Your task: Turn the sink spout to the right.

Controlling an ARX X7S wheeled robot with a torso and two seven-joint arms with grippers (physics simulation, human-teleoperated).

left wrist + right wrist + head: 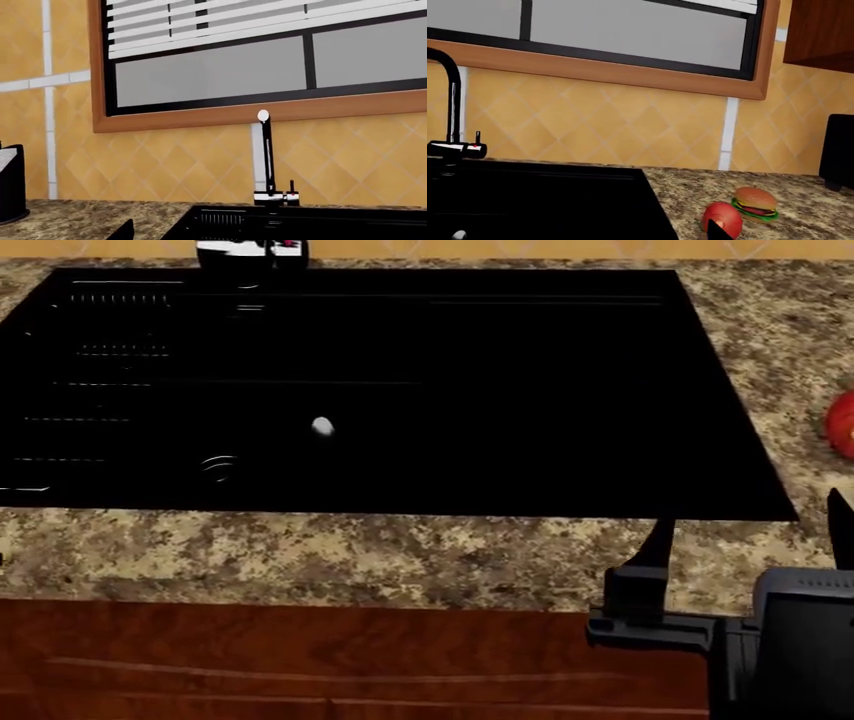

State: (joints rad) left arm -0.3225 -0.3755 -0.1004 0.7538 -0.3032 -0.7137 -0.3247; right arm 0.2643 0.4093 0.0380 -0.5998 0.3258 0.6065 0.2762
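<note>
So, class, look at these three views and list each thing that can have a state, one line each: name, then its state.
sink spout: upright, untouched, outlet end facing the left wrist camera
lever: standing upright beside the spout
sink: nothing in the basin, no water running
window blinds: partly lowered over the top of the panes
right gripper: open, holding nothing, near the counter's front edge
left gripper: cannot tell
burger: resting on the counter
</note>
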